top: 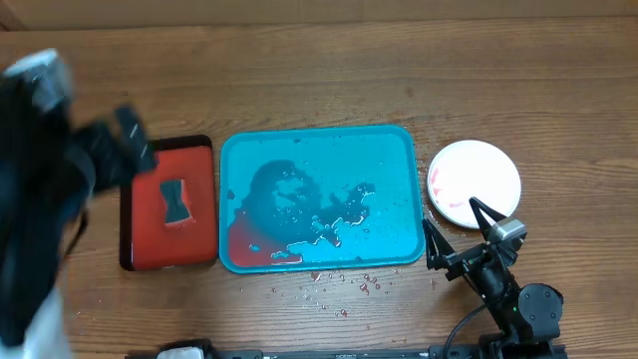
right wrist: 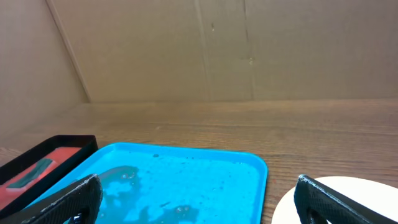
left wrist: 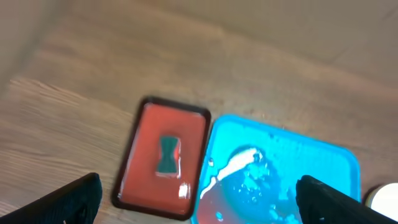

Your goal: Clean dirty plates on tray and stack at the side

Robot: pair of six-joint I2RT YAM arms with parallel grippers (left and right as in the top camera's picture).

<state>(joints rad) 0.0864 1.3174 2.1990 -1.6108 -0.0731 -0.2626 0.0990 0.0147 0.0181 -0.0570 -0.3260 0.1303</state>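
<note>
White plate (top: 476, 178), sauce-smeared, on table right of turquoise tray (top: 404, 140).
Just up-frame of right tool (top: 449, 213), spread wide, empty; nearer arm.

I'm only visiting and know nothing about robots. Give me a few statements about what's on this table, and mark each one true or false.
1. The white plate sits on the blue tray. False: it rests on the table, to the right of that tray.
2. A sponge lies on the red tray. True.
3. The blue tray is dry and spotless. False: it holds water and a red smear.
4. The right pincer is open and holds nothing. True.
</note>
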